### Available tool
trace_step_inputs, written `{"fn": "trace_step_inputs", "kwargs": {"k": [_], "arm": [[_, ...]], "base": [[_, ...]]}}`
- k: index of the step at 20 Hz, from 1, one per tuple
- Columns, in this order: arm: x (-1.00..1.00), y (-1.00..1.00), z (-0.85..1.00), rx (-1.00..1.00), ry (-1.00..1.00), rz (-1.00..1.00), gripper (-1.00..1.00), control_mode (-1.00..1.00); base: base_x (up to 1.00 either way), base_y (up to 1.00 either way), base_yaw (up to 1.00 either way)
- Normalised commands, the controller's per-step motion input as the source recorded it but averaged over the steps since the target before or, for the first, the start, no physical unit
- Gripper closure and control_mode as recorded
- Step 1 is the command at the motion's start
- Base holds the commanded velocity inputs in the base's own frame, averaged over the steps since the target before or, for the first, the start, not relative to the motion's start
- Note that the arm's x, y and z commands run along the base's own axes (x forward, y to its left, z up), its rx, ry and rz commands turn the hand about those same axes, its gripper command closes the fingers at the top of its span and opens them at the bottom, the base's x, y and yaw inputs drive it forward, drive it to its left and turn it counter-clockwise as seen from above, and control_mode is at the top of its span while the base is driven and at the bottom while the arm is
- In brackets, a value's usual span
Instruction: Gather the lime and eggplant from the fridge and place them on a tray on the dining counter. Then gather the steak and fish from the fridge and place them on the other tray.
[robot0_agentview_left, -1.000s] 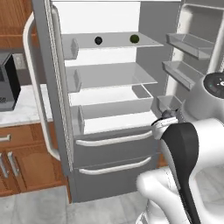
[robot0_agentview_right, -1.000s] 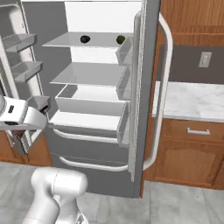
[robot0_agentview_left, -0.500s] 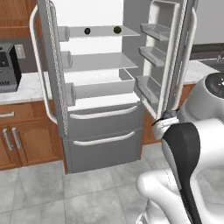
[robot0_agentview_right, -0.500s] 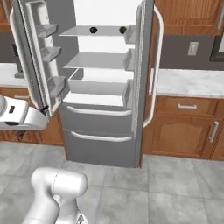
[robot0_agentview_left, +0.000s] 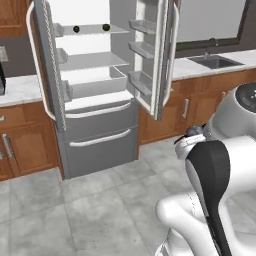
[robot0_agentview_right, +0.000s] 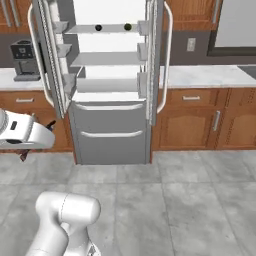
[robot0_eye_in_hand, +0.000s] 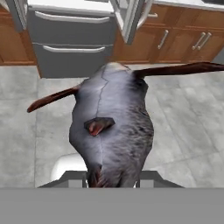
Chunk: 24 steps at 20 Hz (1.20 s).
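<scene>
Gripper: closed on the fish (robot0_eye_in_hand: 111, 131), which rises from between the finger tips in the hand view; the gripper (robot0_agentview_right: 22, 156) itself sits about halfway up at the left edge of the right base view.
Fish: grey body with dark red fins spreading left and right, carried above the grey tiled floor (robot0_agentview_left: 100, 200), clear of everything.
Fridge (robot0_agentview_left: 97, 135): both doors swung wide, two grey drawers pushed in, white shelves exposed.
Top shelf: the eggplant (robot0_agentview_left: 76, 29) at left and the lime (robot0_agentview_left: 106, 27) at right, apart from each other, both back from the shelf's front lip.
Right door (robot0_agentview_left: 160, 55): its edge juts out toward the room, in front of the wooden cabinets (robot0_agentview_left: 200, 107).
Wall counter (robot0_agentview_right: 210, 77): white top runs right of the fridge, with a sink (robot0_agentview_left: 215, 61) set into it.
Open room: a broad stretch of bare floor lies between the arm and the fridge drawers.
</scene>
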Motion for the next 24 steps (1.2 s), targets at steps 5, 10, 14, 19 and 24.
{"fn": "trace_step_inputs", "kwargs": {"k": [5, 10, 14, 19, 24], "arm": [[0.00, 0.00, 0.00, 0.00, 0.00, 0.00, 1.00, 1.00], [0.00, 0.00, 0.00, 0.00, 0.00, 0.00, 1.00, 1.00], [0.00, 0.00, 0.00, 0.00, 0.00, 0.00, 1.00, 1.00], [0.00, 0.00, 0.00, 0.00, 0.00, 0.00, 1.00, 1.00], [0.00, 0.00, 0.00, 0.00, 0.00, 0.00, 1.00, 1.00]], "base": [[-1.00, 0.10, -0.34], [-1.00, -0.04, -0.28], [-1.00, -0.30, -0.21], [-1.00, -0.35, -0.22], [-1.00, -0.45, -0.20]]}}
